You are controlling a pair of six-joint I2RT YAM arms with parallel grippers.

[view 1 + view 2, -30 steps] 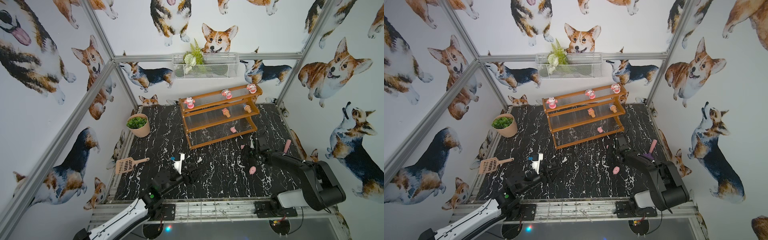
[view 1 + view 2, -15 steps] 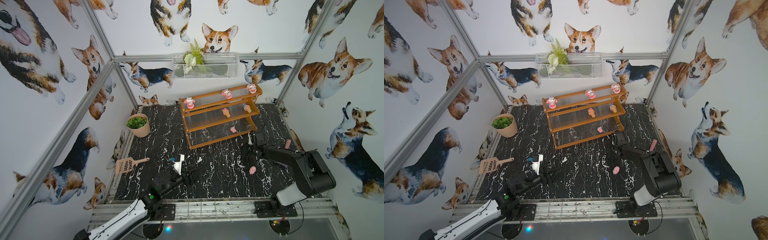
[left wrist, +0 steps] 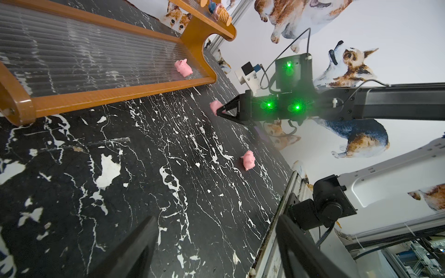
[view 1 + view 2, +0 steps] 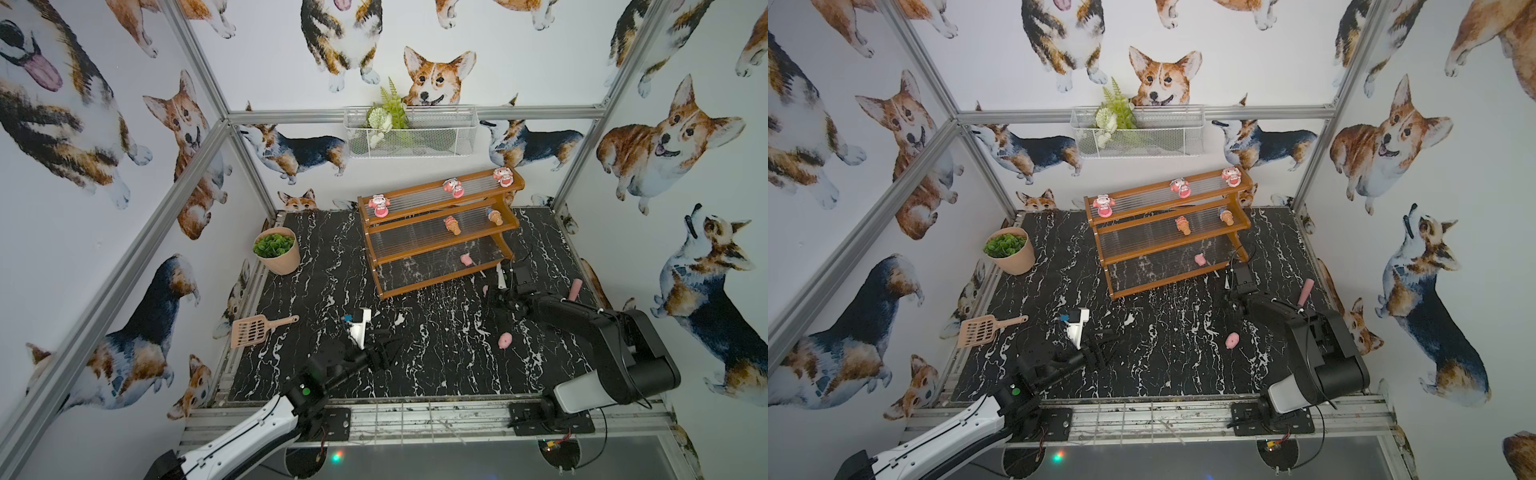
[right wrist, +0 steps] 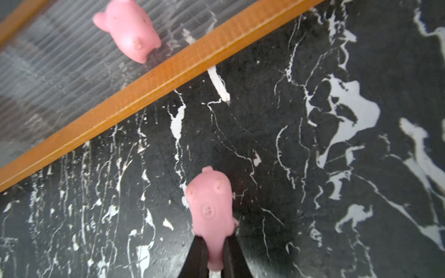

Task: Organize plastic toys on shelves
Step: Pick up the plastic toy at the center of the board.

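The shelves stand at the back of the black marble table. Three dolls sit on the top tier and two ice-cream cones on the middle one. One pink pig lies on the bottom tier. My right gripper is shut on a second pink pig, just in front of the bottom tier's rail. A third pig lies loose on the table nearer the front. My left gripper hovers open and holds nothing.
A beige slotted scoop and a potted plant are at the table's left. A pink-handled scoop lies by the right wall. A white wire basket hangs on the back wall.
My right gripper's jaws have closed on the pink pig in front of the bottom tier, and that arm's elbow has shifted. The left arm has not moved.
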